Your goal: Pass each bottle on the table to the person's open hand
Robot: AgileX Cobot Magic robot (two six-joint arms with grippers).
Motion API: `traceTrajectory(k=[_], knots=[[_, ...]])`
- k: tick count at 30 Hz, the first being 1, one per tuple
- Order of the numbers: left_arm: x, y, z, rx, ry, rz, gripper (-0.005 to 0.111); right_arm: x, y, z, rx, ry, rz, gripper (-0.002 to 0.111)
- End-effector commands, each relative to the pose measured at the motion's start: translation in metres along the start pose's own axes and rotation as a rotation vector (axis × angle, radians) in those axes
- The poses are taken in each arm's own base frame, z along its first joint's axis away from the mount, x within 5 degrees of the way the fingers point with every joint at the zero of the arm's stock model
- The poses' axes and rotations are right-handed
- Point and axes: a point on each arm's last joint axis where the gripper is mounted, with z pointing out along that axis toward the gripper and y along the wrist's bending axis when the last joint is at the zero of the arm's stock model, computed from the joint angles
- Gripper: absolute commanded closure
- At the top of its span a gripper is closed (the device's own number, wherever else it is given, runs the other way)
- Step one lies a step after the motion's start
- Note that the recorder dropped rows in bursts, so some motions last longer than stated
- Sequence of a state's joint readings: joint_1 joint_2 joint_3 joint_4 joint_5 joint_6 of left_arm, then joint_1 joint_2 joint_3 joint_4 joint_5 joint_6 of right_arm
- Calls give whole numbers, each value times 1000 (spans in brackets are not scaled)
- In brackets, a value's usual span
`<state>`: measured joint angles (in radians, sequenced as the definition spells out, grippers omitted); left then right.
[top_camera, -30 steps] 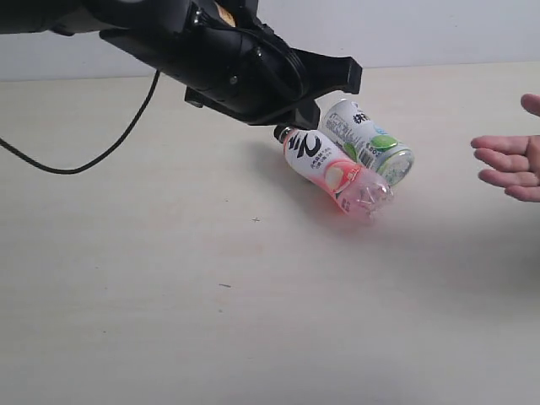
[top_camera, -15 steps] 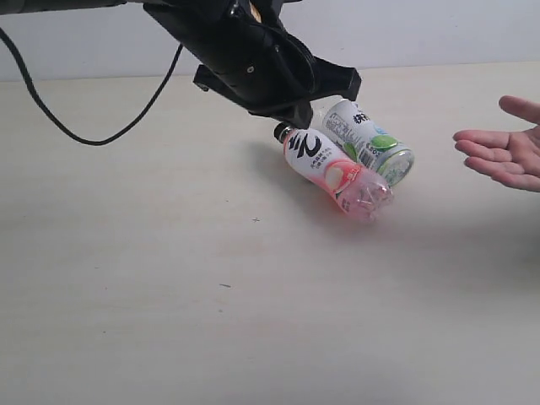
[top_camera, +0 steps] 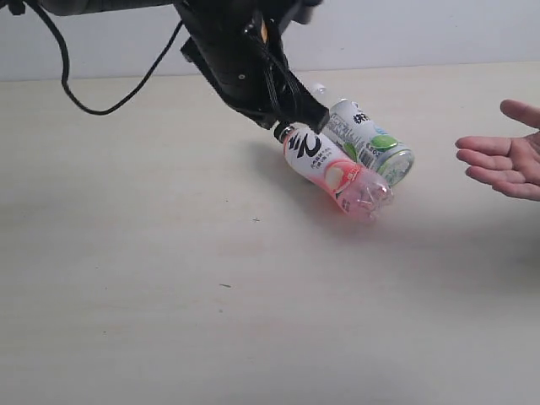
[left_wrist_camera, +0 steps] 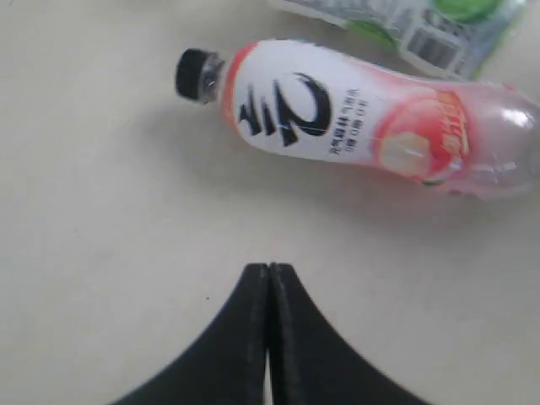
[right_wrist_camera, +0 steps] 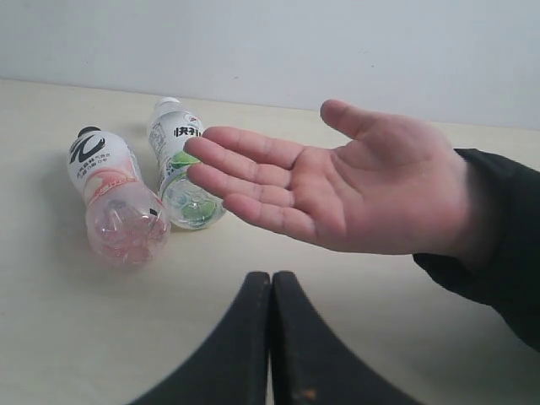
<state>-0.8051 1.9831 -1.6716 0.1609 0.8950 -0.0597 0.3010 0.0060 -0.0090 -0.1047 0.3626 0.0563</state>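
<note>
Left gripper (left_wrist_camera: 269,268), closed, hangs angled over the cap of the peach bottle (top_camera: 333,169); that bottle lies on the pale beige counter (top_camera: 169,295), lime bottle (top_camera: 371,139) just beside it, white wall (top_camera: 422,34) behind, open hand (top_camera: 506,160) palm-up past its base.

Left arm (top_camera: 232,51) reaching in from the upper left of the exterior view, slanting downward, left gripper (left_wrist_camera: 269,270) with jaws pressed together (black fingers meeting in a thin seam), empty, right gripper (right_wrist_camera: 271,278) likewise closed, empty
</note>
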Motion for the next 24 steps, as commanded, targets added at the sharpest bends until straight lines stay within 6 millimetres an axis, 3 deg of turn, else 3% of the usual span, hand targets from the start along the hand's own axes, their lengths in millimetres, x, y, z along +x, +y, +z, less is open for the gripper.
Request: traceTrajectory(k=[1,5,7,10,11,13,17,24], knots=[[-8,-24,-6,-4,-76,584,107,0,0,0,5,-7,-4,108],[-15,-39,-8,-43,-164,1160,106,0,0,0,5,-7,-4,108],[-16,-41,-6,-52,-170,1255,99,0,0,0,5,-7,-4,108],[-14,-45,16,-52,-161,1347,54,0,0,0,5,-7,-4,108],[-15,-47,27,-53,-169,1350,32,0,0,0,5,-7,-4,108],[-14,-50,42,-51,-174,1359,20,0,0,0,5,-7,-4,108],[-7,-54,70,-40,-134,1458,21,0,0,0,5,-7,-4,108],[-7,-58,93,-68,-177,1464,21,0,0,0,5,-7,-4,108]])
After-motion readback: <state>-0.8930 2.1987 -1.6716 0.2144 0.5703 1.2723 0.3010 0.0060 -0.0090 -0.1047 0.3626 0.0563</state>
